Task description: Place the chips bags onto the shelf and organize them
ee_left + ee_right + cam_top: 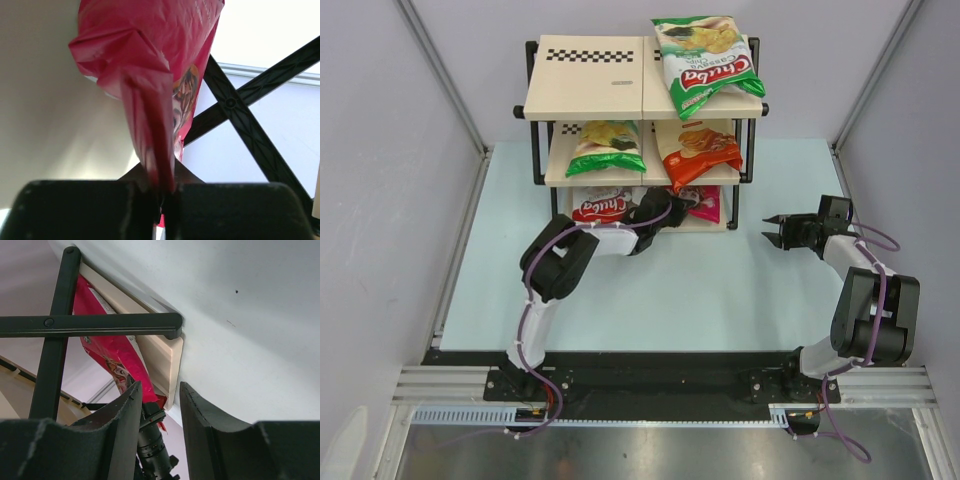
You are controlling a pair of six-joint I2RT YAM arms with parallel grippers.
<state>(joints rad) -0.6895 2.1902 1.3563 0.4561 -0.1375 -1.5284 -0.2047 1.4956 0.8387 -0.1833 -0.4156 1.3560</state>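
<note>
- Left end effector (pixel 162 196) — clamped tight on magenta bag (pixel 150 60) edge, at bottom tier of shelf (pixel 585 85).
- Right end effector (pixel 775 232) — half open, empty.
- Step: likely seating bag; next — release, back out.

1. magenta bag (pixel 150 60): thin glossy plastic film, crumpled into sharp creases.
2. green-and-white Chuba bag (pixel 705 60) and orange bag (pixel 698 150): shiny printed film, catching the light.
3. shelf boards (pixel 585 85): beige wood, smooth and matt.
4. shelf frame (pixel 90 325): black metal tube with a satin painted finish.
5. right gripper (pixel 160 386): matt black plastic, faintly grainy.
6. table (pixel 650 300): pale blue top, smooth and matt.
</note>
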